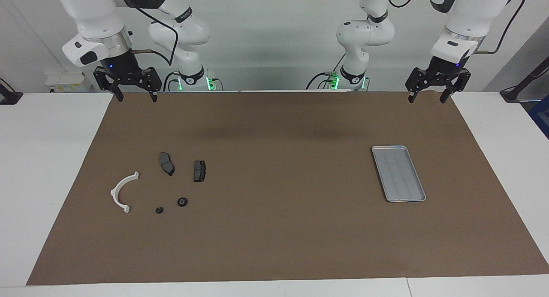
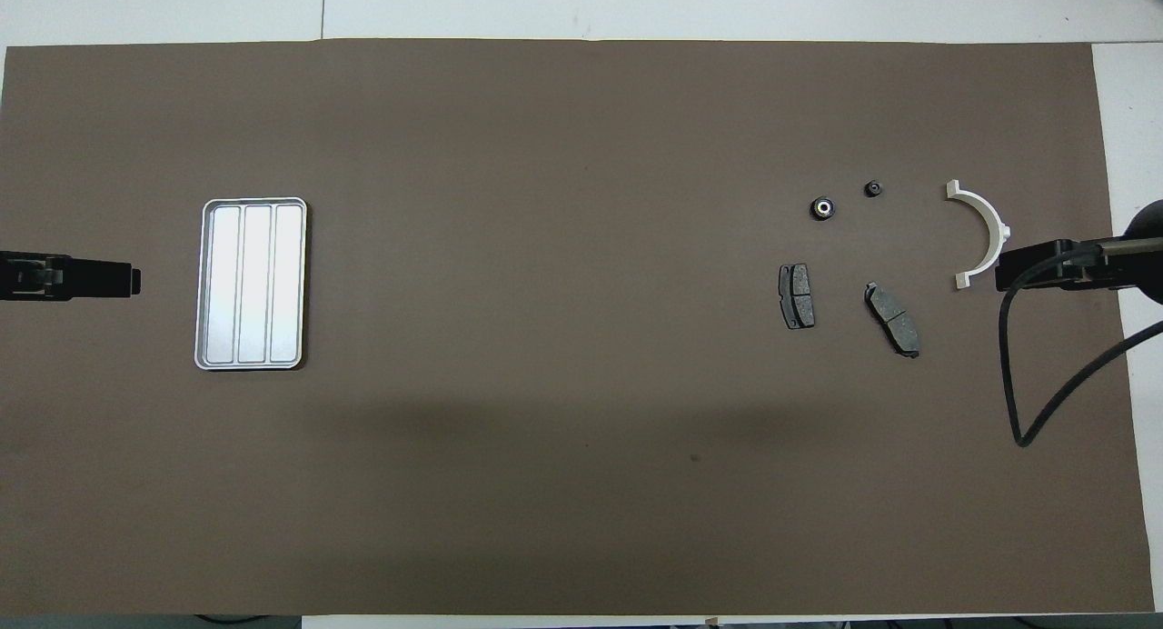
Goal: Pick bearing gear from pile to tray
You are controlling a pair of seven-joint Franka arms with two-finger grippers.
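**Two robot arms wait above a bench with loose parts and a bare tray**

A brown mat (image 1: 274,185) covers most of a white bench (image 1: 47,168). Two white robot arms hang at the two short ends of the mat, both raised and waiting. The left pincer (image 1: 434,97) hovers over the middle of the mat's edge at the left arm's end, its two fingers spread apart and holding nothing. The right pincer (image 1: 136,95) hovers over the middle of the mat's edge at the right arm's end, its fingers also spread apart and holding nothing.

The tray (image 1: 379,168), a silver-grey metal rectangle with a low rim and lengthwise ribs, lies flat on the mat toward the left arm's end. Nothing lies in it.

The pile (image 1: 171,185) sits well apart from the tray, toward the right arm's end. Its parts are scattered, none touching. Two dark grey brake pads lie side by side: one brake pad (image 1: 166,163) and a second brake pad (image 1: 199,171). Farther from the robots are two small black round pieces: the larger round piece (image 1: 182,201), with a pale centre, and the smaller round piece (image 1: 159,210). A white curved bracket (image 1: 121,192) lies beside them, closest to the right arm's end of the bench.
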